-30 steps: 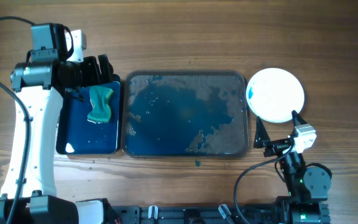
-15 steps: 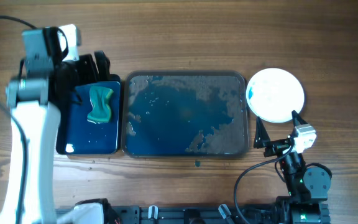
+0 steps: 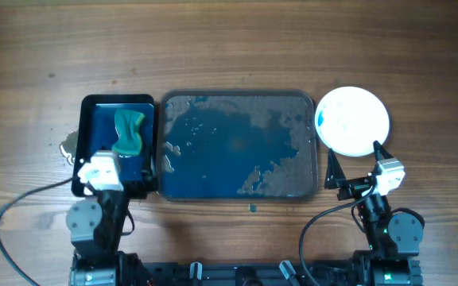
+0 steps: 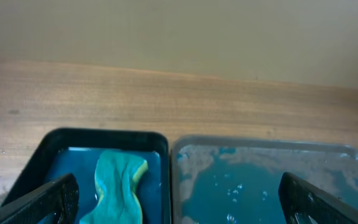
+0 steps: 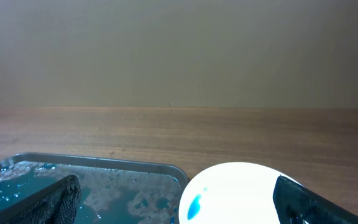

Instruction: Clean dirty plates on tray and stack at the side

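Observation:
A stack of white plates [image 3: 352, 121] sits on the table right of the tray, the top one with a small blue smear near its left edge; I cannot tell how many plates it holds. It also shows in the right wrist view [image 5: 241, 193]. The large dark tray [image 3: 237, 93] is wet and streaky and holds no plates; it also shows in both wrist views [image 4: 260, 180] [image 5: 104, 186]. My right gripper [image 3: 355, 163] [image 5: 179, 208] is open and empty just in front of the plates. My left gripper [image 3: 111, 163] [image 4: 179, 208] is open and empty at the near edge of the small tray.
A small glossy blue tray [image 3: 94, 103] [image 4: 104, 134] lies left of the large one with a teal sponge [image 3: 128, 133] [image 4: 120, 186] in it. A small puddle [image 3: 68, 147] lies on the wood to its left.
My left arm has pulled back from the far left of the small tray to its near edge. The sponge stays in the small tray. The right arm has not moved.

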